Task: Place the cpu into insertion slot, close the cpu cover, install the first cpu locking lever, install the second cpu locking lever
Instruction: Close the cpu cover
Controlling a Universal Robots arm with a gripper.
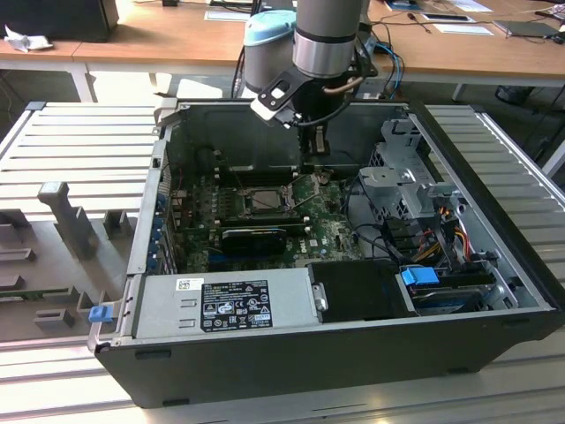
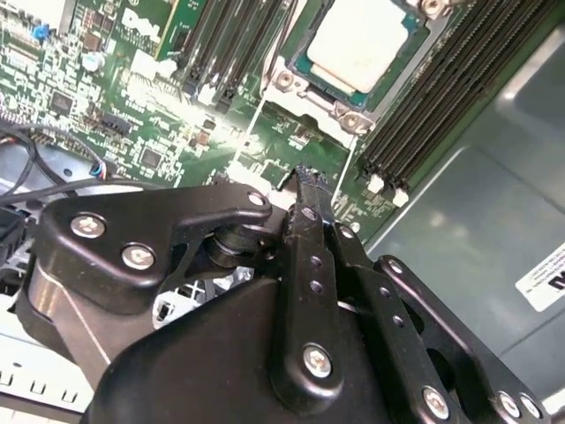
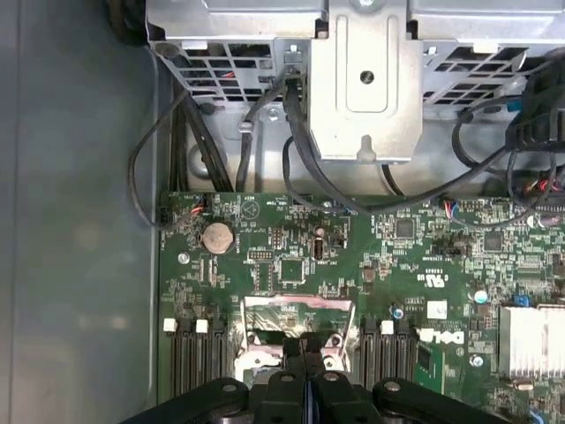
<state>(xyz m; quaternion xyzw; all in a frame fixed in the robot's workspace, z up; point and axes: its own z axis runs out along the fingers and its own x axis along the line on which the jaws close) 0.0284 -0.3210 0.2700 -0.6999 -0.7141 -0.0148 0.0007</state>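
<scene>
ROBOT AT WORK INSIDE A PC: A robot arm is reaching into an open computer case [image 1: 494,291]. Its gripper [image 1: 319,168] is hanging low over the green board [image 1: 331,231], just beside the insertion slot [image 1: 238,201] on the exterior view's right.

In the second wrist view the black fingers [image 2: 311,265] are sitting pressed together w/ no gap showing. Nothing is visibly caught between them, so the jaws are reading as fully closed and empty.

The cpu [image 2: 366,40] is lying flat in the slot, its pale metal top facing up. The cpu cover [image 2: 305,88] is swung open, away from the chip and toward the gripper, w/ the memory slots [image 2: 441,97] running alongside.

Progress, judging by how things lie: only step 1 is looking done, i.e. chip seated, cover still open. That is approx. a quarter of the job.

Two thin bright lines, the side edges of the open cpu cover, are running out from the socket's near corners toward the gripper. Its tip is sitting between them, close to the board. Whether it is touching either edge cannot be told. Closing the cover and both lever steps are appearing to be left.

Cables [image 3: 291,159] and a metal drive cage [image 3: 366,88] are crowding the board's far edge in the first wrist view.
</scene>
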